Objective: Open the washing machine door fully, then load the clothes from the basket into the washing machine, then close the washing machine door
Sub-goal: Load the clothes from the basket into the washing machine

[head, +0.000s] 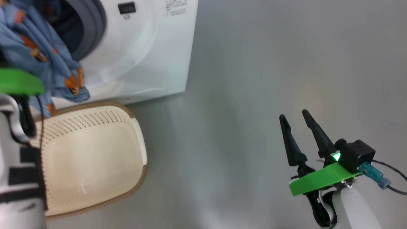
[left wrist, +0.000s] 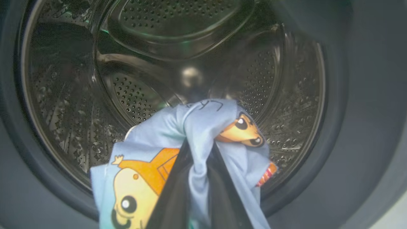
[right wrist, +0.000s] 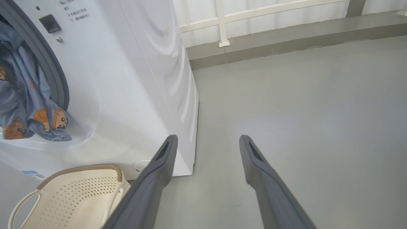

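Grey floor (head: 254,79); washing machine (head: 143,47) at 11 o'clock, basket (head: 95,149) at 8; left hand (left wrist: 198,149) clenched on fox-print clothes (left wrist: 206,117) before drum (left wrist: 133,95); right hand (head: 294,116) released at 4.

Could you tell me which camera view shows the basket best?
The head view: nearly the whole basket shows from above, bare inside. The right wrist view crops it, leaving rim, one handle and perforated wall.

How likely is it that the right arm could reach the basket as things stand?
Probably yes. The right gripper is open and empty, and just bare floor lies between it and the basket. It would still have to swing across to its left.
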Tool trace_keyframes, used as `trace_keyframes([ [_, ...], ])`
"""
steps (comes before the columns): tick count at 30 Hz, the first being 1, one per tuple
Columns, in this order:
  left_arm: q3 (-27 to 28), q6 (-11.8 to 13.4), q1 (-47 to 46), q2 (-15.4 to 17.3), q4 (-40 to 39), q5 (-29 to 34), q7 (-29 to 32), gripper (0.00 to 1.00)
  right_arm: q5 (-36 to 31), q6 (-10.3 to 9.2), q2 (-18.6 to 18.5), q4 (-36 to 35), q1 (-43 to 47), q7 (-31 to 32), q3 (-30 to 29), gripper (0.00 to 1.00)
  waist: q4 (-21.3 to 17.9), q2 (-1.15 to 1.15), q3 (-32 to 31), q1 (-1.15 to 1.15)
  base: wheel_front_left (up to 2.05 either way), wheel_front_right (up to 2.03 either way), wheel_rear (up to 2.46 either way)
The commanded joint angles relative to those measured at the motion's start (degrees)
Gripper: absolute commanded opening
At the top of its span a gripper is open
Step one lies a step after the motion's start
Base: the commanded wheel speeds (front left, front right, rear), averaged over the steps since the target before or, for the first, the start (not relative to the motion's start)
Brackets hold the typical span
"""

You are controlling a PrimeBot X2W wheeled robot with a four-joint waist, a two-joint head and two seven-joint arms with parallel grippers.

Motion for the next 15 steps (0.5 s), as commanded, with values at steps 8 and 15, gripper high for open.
trace_keyframes([
  [8,-0.94,-0.84,-14.10,6.88,13.22,3.07,1.69,0.00,1.14,0.09,-0.39,-1.68,-2.51,-0.34,2.21,1.00,-2.24,0.00,8.26,-0.01,0.00,0.00,0.00],
  [15,-3.73,-1.33,-24.76,9.45,22.25,4.73,8.13,0.00,1.85,0.09,-0.20,-1.72,-2.77,-0.34,3.42,1.00,-3.00,0.00,11.66,-0.01,0.00,0.00,0.00],
])
